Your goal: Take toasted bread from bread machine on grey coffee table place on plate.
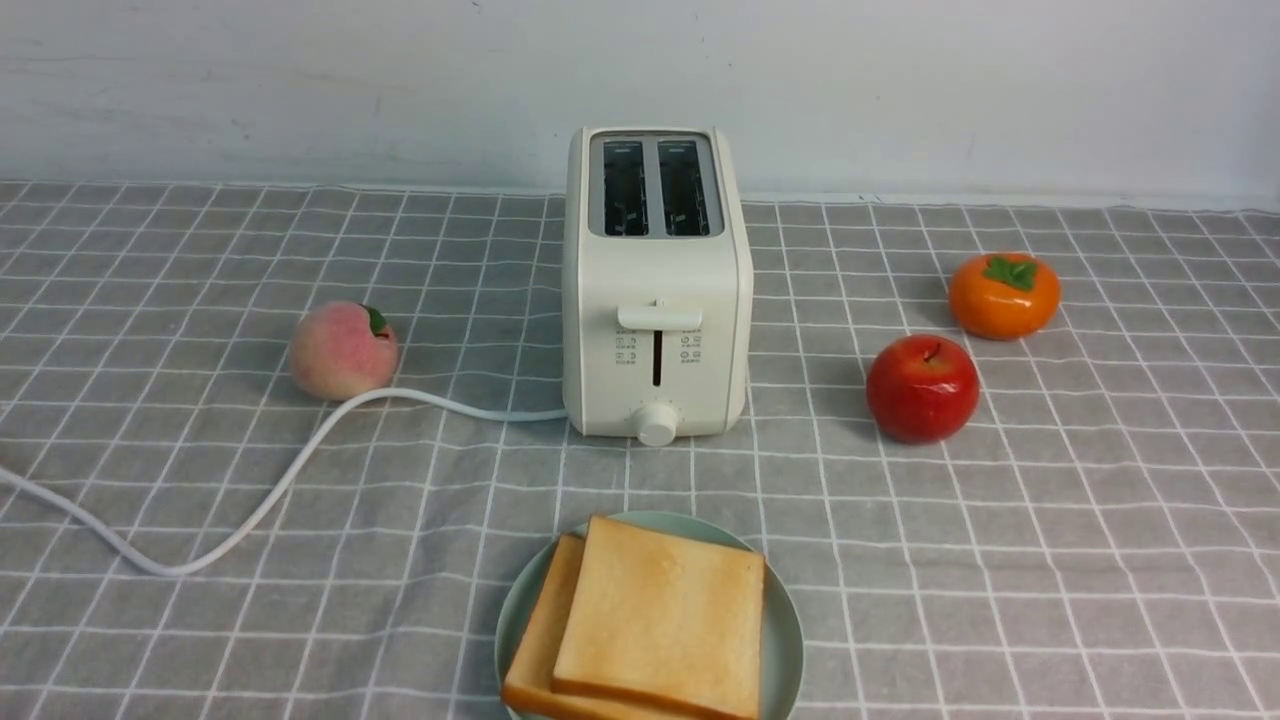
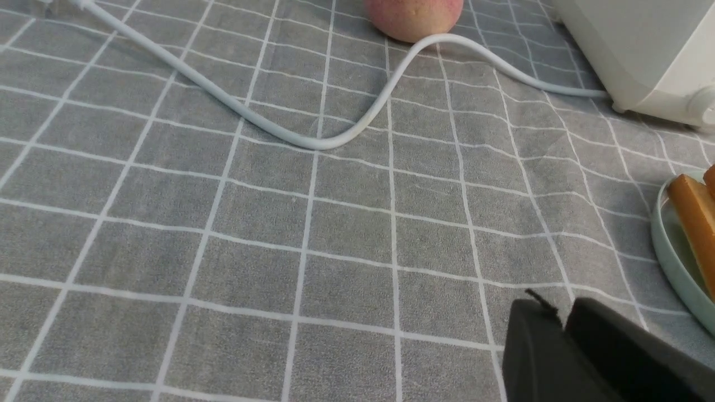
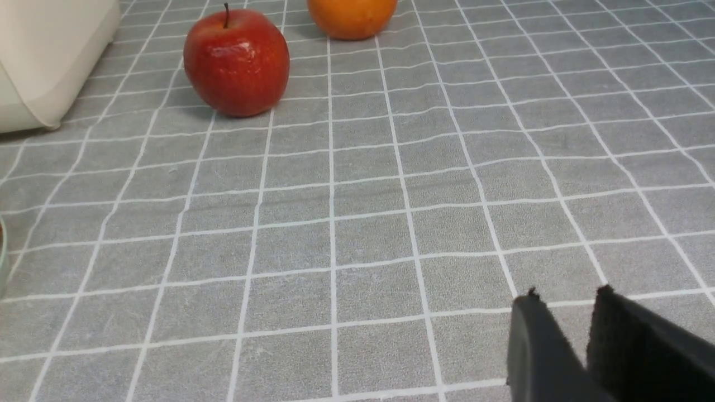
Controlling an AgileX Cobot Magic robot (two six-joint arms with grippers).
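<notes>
Two slices of toasted bread lie overlapped on the plate at lower centre, the bread machine above stands empty, so both hands hover partly open, holding nothing.

From the left wrist camera I see the grey coffee table filling the frame; the white cord snakes across it to the bread machine, passing just beside a peach; the plate holds toasted bread; my left gripper has its fingers close together, holding nothing.
</notes>
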